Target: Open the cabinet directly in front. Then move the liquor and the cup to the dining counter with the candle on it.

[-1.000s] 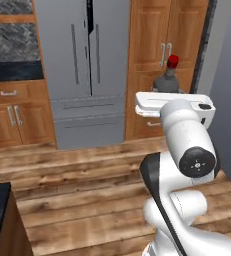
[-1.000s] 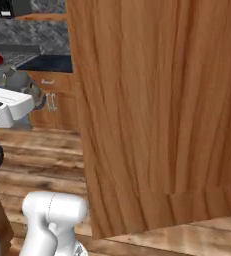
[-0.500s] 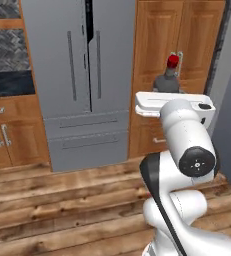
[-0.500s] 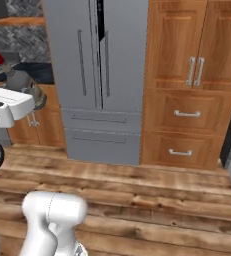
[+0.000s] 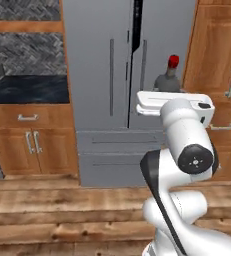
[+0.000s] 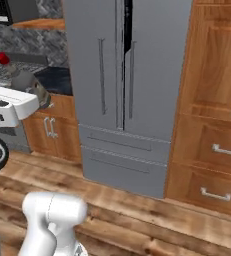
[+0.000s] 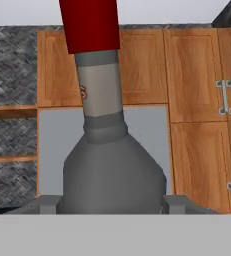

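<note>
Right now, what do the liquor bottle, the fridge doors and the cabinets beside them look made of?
Liquor bottle: grey, matte, reads as frosted glass or plastic; its cap is glossy red. It sits between the fingers of the hand.
Fridge doors: flat grey, likely brushed or painted metal, with slim bar handles.
Cabinets: medium-brown wood with visible grain and raised panels, satin finish, silver metal handles.
</note>
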You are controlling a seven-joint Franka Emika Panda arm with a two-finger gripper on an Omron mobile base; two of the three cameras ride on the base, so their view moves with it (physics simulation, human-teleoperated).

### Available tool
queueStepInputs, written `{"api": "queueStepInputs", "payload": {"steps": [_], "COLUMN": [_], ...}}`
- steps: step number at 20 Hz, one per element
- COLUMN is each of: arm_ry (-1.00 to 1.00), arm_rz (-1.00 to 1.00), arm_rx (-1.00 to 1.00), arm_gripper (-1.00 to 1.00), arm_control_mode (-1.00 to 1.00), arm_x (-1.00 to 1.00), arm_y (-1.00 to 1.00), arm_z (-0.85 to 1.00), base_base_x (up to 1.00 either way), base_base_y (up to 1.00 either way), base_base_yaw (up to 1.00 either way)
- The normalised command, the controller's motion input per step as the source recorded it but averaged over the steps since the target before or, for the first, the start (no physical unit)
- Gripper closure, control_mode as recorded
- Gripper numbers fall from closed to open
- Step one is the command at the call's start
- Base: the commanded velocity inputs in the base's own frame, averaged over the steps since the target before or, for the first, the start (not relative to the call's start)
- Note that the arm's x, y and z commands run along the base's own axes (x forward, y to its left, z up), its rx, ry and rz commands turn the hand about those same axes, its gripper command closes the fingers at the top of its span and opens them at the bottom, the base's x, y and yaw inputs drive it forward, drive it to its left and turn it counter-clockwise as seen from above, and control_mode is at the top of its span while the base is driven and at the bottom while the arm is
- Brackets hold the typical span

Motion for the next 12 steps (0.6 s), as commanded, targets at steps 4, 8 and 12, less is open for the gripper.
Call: {"api": "queueStepInputs", "payload": {"steps": [4, 8, 12], "arm_ry": [0.00, 0.00, 0.00], "arm_rz": [0.00, 0.00, 0.00], "arm_rx": [0.00, 0.00, 0.00], "arm_gripper": [1.00, 1.00, 1.00], "arm_control_mode": [1.00, 1.00, 1.00], "arm_x": [0.00, 0.00, 0.00], "arm_y": [0.00, 0.00, 0.00], "arm_z": [0.00, 0.00, 0.00], "base_base_x": [0.31, 0.13, 0.24], "base_base_y": [0.00, 0.00, 0.00], "base_base_yaw": [0.87, 0.92, 0.88]}}
